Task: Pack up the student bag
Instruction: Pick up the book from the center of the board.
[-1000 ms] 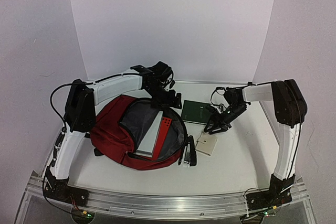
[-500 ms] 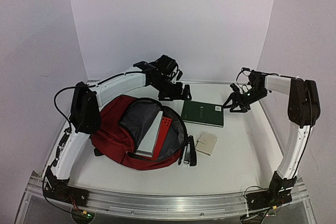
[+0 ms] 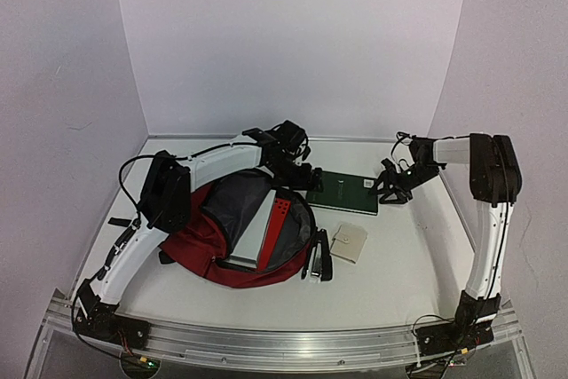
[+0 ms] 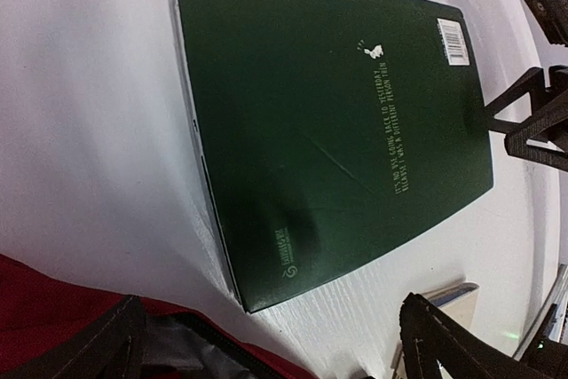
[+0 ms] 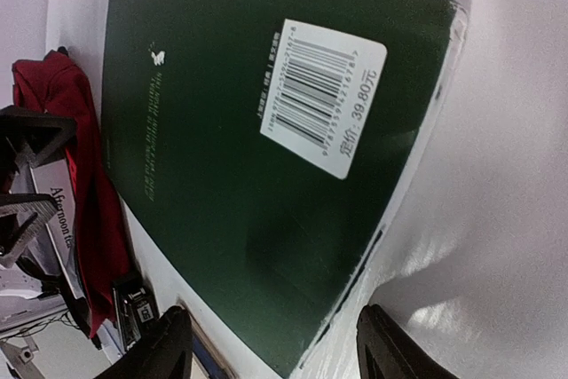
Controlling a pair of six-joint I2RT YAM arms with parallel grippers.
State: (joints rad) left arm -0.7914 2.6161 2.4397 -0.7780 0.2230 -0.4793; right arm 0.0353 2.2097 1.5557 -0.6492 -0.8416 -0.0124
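Flanking the book point(image 3: 343, 193): left tool point(image 3: 304, 177), right tool point(image 3: 390, 191), both released.
Book looks thin, stiff: pinch an edge; bag point(image 3: 186, 224) floppy.

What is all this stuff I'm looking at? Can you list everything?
bag: one, dark red, open, left of centre on the table
folder: one, bright red, inside the bag
white book: one, inside the bag beside the folder
green book: one, flat on the table, right of the bag
pad: one, cream, nearer than the green book
black tool: one, maybe a stapler, between bag and pad
table: one, white
left gripper: one, black, open, at the green book's left edge
right gripper: one, black, open, at its right edge
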